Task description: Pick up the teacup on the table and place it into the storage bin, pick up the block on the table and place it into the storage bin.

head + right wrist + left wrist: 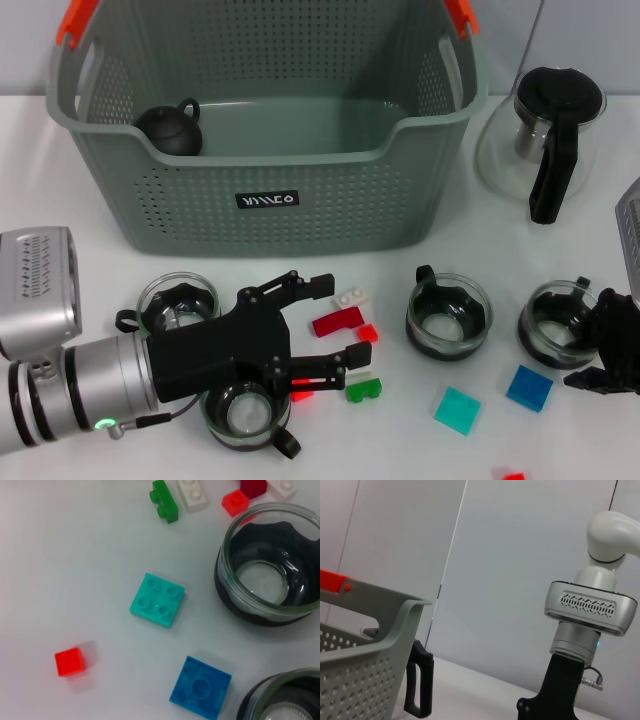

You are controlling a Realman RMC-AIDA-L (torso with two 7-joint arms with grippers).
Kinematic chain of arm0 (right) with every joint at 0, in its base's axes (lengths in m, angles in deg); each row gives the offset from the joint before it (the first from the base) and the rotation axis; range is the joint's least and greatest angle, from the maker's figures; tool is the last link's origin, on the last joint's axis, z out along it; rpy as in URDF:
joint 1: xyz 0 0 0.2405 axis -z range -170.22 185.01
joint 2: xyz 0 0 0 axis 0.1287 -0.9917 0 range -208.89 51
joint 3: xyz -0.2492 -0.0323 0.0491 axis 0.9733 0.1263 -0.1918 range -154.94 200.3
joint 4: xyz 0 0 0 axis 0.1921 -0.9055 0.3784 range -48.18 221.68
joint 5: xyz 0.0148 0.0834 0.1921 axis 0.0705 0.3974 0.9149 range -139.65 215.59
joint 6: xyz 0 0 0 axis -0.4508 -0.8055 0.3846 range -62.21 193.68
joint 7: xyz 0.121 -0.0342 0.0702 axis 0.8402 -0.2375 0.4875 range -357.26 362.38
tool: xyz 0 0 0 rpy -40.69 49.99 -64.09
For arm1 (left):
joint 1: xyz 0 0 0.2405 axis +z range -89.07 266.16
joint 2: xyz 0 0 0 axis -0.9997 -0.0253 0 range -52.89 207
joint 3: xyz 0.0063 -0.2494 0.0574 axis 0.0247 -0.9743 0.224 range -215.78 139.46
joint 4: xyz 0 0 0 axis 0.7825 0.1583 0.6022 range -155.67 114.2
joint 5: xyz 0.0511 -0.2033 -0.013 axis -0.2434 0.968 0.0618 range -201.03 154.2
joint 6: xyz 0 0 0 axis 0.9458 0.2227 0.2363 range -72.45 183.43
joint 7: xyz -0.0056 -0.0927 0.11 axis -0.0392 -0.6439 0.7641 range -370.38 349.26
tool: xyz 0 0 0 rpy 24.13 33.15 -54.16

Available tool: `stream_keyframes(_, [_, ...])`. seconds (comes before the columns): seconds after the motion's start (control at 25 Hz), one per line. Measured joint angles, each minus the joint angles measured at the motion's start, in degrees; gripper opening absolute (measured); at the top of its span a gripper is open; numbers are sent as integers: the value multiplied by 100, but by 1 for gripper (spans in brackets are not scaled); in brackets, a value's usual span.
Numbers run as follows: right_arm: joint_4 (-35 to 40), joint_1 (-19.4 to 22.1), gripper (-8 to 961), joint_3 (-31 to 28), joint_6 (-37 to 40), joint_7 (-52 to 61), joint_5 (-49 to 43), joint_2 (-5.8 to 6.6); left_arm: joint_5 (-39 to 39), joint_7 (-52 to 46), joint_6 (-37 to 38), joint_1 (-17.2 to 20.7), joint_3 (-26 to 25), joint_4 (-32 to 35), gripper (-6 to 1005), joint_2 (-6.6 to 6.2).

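Near the worktop's (60, 215) middle, the left pincer (335, 325) hangs open above small bricks, its body hiding part of two glass teacups (178, 300). At the back stands the storage bin (270, 190), its top cut off, a dark teapot (170, 130) inside. By the right edge, the right pincer (610, 350) sits beside another teacup (553, 322); it is about half open.

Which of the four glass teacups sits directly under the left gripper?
The front-left teacup, beneath the left gripper; the gripper also hides part of the one behind, and the other two stand clear of it.
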Motion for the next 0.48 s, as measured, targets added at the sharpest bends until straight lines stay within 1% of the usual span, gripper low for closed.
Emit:
stream_keyframes(0.16, [0,-1,246,16,0,66,-3,2,1,0,0,12,0,0,951,0])
stream_keyframes(0.48, [108,31,109,-48,136,98,29,22,11,0,8,33,0,0,951,0])
